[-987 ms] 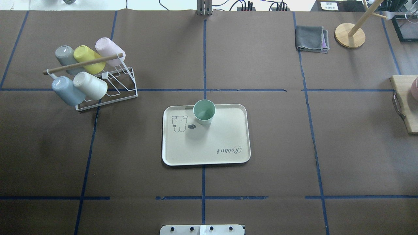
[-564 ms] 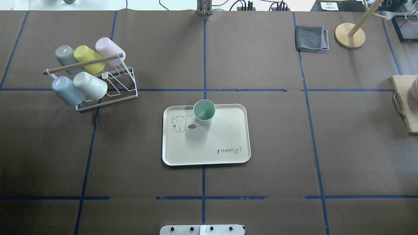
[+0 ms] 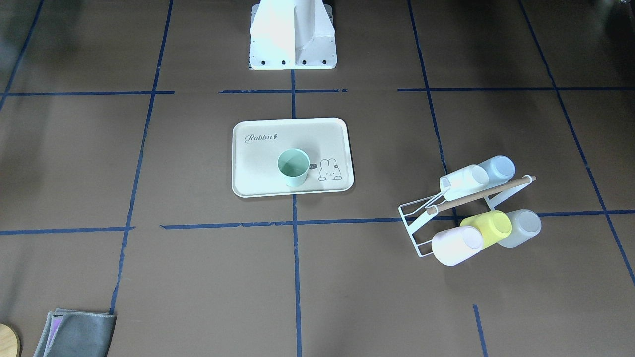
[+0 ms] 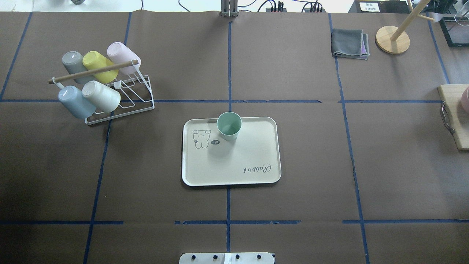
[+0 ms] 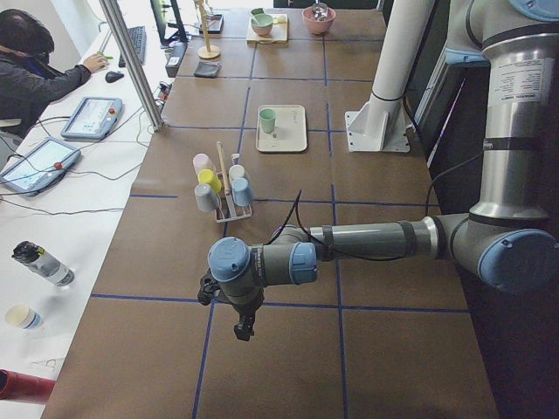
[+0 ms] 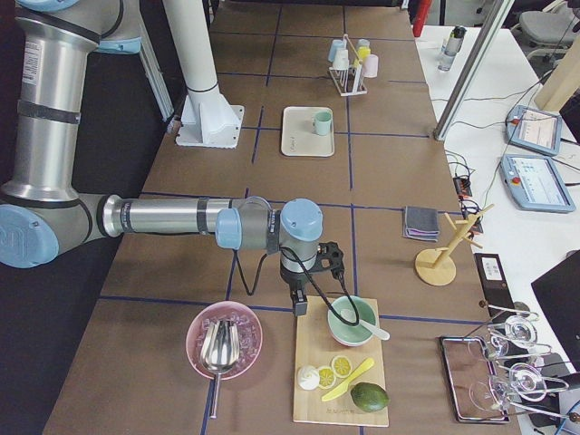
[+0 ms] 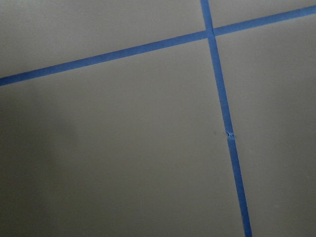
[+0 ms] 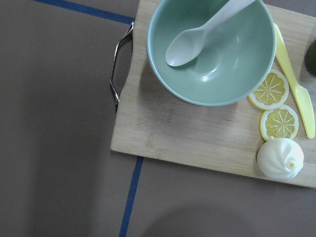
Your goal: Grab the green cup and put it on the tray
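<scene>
The pale mint-green cup (image 4: pixel 229 125) stands upright on the cream tray (image 4: pixel 249 157), near the tray's far edge beside the bunny drawing. It also shows in the front-facing view (image 3: pixel 293 167) on the tray (image 3: pixel 258 163). No gripper is near it. My left gripper (image 5: pixel 243 330) shows only in the exterior left view, over bare table far from the tray; it is open. My right gripper (image 6: pixel 301 304) shows only in the exterior right view, by a wooden board; it is open too.
A white wire rack (image 4: pixel 121 99) with several cups lying on it stands left of the tray. A folded grey cloth (image 4: pixel 350 43) and a wooden stand (image 4: pixel 392 39) are at the far right. The wooden board (image 8: pixel 197 133) holds a green bowl (image 8: pixel 212 64) with a spoon.
</scene>
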Available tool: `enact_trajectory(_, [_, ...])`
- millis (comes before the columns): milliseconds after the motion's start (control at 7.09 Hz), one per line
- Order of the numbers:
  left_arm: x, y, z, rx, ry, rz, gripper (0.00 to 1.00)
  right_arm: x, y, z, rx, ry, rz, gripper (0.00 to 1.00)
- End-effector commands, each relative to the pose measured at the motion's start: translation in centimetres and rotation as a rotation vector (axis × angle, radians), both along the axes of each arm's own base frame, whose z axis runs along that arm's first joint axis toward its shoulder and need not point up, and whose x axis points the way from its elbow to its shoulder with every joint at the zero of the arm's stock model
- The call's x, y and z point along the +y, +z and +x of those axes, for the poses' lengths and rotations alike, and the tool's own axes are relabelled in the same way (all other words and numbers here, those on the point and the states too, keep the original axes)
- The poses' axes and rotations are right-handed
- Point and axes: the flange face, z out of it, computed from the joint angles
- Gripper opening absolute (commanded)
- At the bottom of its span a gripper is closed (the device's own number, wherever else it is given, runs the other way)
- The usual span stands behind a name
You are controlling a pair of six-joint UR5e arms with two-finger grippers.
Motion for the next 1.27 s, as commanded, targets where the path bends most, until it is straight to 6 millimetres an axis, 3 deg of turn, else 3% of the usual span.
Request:
enact_trajectory(0, [-0.19, -0.16, -0.05, -0.006, -0.002, 0.007, 1.00, -0.01, 0.03, -0.02, 0.000, 0.000, -0.001, 1.00])
enact_trajectory(1128, [0.24, -0.04, -0.03, -0.004, 0.002, 0.007, 1.00, -0.01, -0.12, -0.10, -0.011, 0.001, -0.001, 1.00])
